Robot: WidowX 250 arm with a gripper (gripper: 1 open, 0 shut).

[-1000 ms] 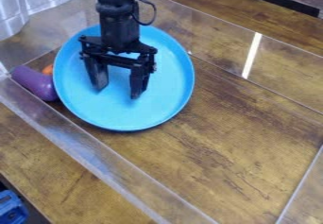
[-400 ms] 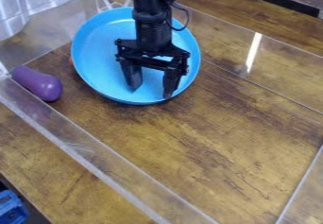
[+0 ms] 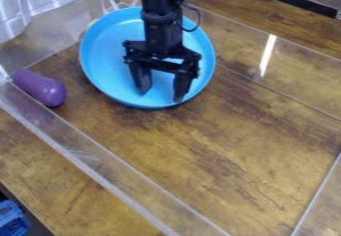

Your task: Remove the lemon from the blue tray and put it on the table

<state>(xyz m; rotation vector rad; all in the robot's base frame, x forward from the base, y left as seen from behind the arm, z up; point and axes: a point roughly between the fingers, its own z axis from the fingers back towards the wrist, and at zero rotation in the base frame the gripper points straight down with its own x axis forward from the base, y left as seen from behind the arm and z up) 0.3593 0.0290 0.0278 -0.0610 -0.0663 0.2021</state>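
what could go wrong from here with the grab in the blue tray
The lemon is hidden, presumably under the open end effector, so a blind close may miss it. The end effector hangs near the blue tray's front rim; a finger could catch it. The eggplant lies close by.

Legible text, labels, brands, numbers, signs: none. No marking can be read on any surface or object in view.
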